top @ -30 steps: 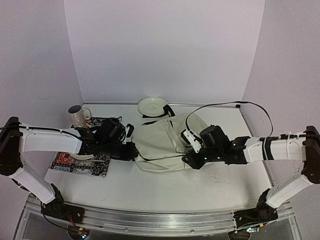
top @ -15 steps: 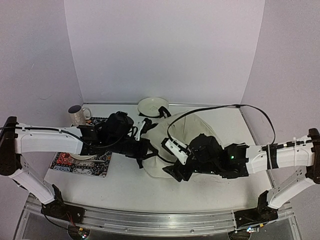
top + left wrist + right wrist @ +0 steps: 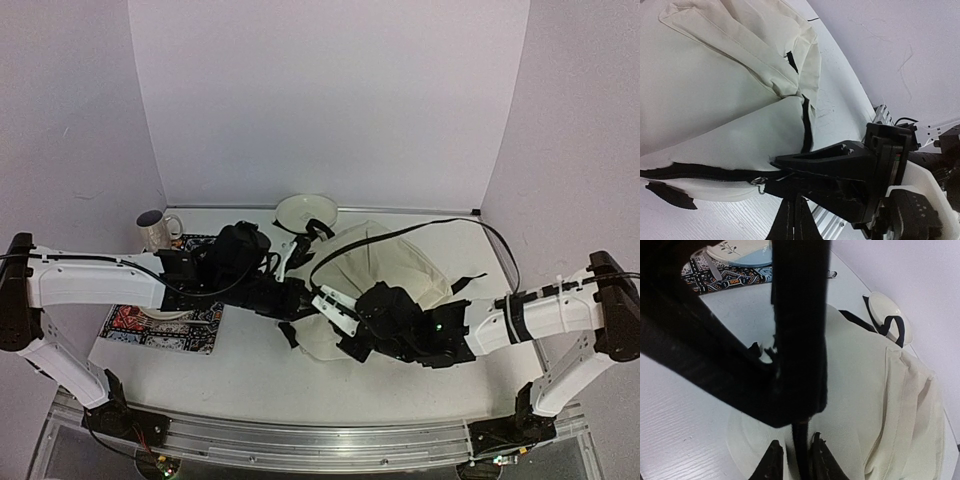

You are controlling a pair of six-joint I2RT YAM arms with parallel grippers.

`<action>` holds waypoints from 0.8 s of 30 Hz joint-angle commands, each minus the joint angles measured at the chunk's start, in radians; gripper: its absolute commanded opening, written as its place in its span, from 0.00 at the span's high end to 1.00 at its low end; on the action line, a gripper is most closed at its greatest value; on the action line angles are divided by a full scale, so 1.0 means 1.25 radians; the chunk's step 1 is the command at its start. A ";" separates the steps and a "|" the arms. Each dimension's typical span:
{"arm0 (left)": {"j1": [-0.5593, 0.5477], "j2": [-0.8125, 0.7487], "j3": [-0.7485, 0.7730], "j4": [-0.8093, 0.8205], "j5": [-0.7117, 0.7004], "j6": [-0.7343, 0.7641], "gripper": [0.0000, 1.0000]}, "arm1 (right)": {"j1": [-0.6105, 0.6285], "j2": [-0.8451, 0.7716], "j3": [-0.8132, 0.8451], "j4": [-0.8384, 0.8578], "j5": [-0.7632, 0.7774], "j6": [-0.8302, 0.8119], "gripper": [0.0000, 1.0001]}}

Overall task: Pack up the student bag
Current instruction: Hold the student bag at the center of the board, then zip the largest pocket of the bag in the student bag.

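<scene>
In the last second the right pincer (image 3: pixel 799 455) has swung in and narrowed onto the dark zipper line (image 3: pixel 715 172). Meanwhile the left pincer (image 3: pixel 791 212), jaws together on its left rim, has steadied the student bag (image 3: pixel 390 265) mid-desk, so unzipping looks next. The white desk (image 3: pixel 250 380), a patterned placemat (image 3: pixel 160 330) near its left edge, sits between plain pale walls.
</scene>
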 commanded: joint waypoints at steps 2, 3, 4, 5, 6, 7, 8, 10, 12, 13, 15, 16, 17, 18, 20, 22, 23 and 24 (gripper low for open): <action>0.046 -0.043 0.043 -0.057 -0.099 0.045 1.00 | 0.001 -0.088 -0.027 -0.008 0.029 -0.011 1.00; 0.064 -0.044 0.035 -0.065 -0.096 0.046 1.00 | 0.001 -0.110 -0.041 -0.017 0.033 -0.010 1.00; 0.088 -0.046 0.025 -0.069 -0.092 0.046 1.00 | 0.001 -0.132 -0.056 -0.029 0.041 -0.008 1.00; 0.112 -0.050 0.016 -0.074 -0.091 0.050 1.00 | 0.001 -0.156 -0.069 -0.037 0.052 -0.005 1.00; 0.134 -0.052 0.008 -0.080 -0.094 0.057 1.00 | 0.001 -0.179 -0.084 -0.045 0.063 -0.002 1.00; 0.152 -0.054 0.001 -0.091 -0.105 0.065 1.00 | 0.001 -0.206 -0.101 -0.054 0.072 0.002 1.00; 0.168 -0.054 -0.003 -0.103 -0.120 0.072 1.00 | 0.001 -0.229 -0.116 -0.062 0.082 0.008 1.00; 0.201 -0.049 -0.005 -0.124 -0.140 0.088 1.00 | 0.001 -0.281 -0.143 -0.075 0.091 0.022 1.00; 0.223 -0.043 -0.005 -0.134 -0.160 0.100 1.00 | 0.000 -0.329 -0.167 -0.089 0.096 0.037 1.00; 0.232 -0.039 -0.005 -0.136 -0.169 0.104 1.00 | 0.000 -0.352 -0.177 -0.096 0.096 0.044 1.00; 0.248 -0.022 0.001 -0.144 -0.176 0.107 1.00 | 0.000 -0.379 -0.191 -0.111 0.091 0.060 1.00; 0.252 -0.014 0.005 -0.147 -0.186 0.108 1.00 | 0.000 -0.384 -0.194 -0.125 0.092 0.070 1.00; 0.252 -0.006 0.009 -0.149 -0.201 0.108 1.00 | 0.000 -0.384 -0.197 -0.133 0.090 0.078 1.00; 0.253 0.001 0.014 -0.149 -0.203 0.108 1.00 | 0.000 -0.380 -0.199 -0.141 0.088 0.088 1.00; 0.250 0.017 0.031 -0.146 -0.154 0.110 1.00 | 0.000 -0.360 -0.194 -0.147 0.083 0.100 1.00; 0.220 0.025 0.043 -0.128 -0.115 0.108 1.00 | 0.000 -0.321 -0.177 -0.148 0.081 0.100 1.00; 0.192 0.031 0.054 -0.118 -0.111 0.107 1.00 | -0.003 -0.297 -0.164 -0.147 0.082 0.096 1.00; 0.156 0.036 0.064 -0.112 -0.108 0.108 1.00 | -0.006 -0.268 -0.147 -0.146 0.084 0.096 1.00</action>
